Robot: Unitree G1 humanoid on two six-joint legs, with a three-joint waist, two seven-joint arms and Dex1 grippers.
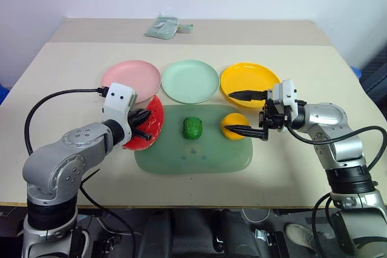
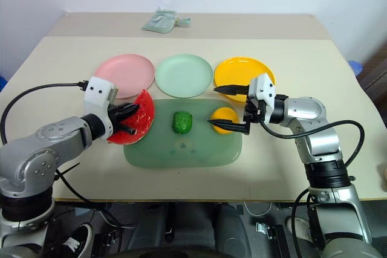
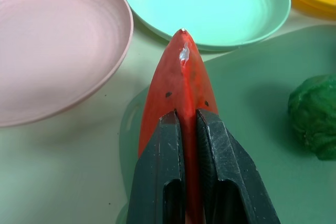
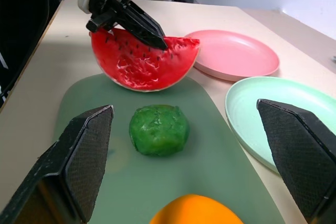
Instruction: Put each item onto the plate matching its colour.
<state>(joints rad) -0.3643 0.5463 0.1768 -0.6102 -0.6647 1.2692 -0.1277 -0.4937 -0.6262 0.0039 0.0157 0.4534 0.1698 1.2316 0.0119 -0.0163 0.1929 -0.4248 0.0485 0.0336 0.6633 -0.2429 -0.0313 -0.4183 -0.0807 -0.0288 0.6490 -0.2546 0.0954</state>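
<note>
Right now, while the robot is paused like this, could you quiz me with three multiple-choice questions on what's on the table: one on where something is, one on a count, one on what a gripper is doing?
1. Where does the dark green lump lie?
A. on the yellow plate
B. on the translucent green board
C. on the bare table

2. How many round plates are set out?
A. two
B. three
C. four

3. What is the left gripper doing?
A. clamped on the watermelon wedge
B. wide open over the mint plate
C. holding the orange ball

Answers:
1. B, the lump rests mid-board between the wedge and the orange ball.
2. B, a pink plate, a mint plate and a yellow plate stand in a row.
3. A, the left wrist view shows both fingers pinching the red wedge.
</note>
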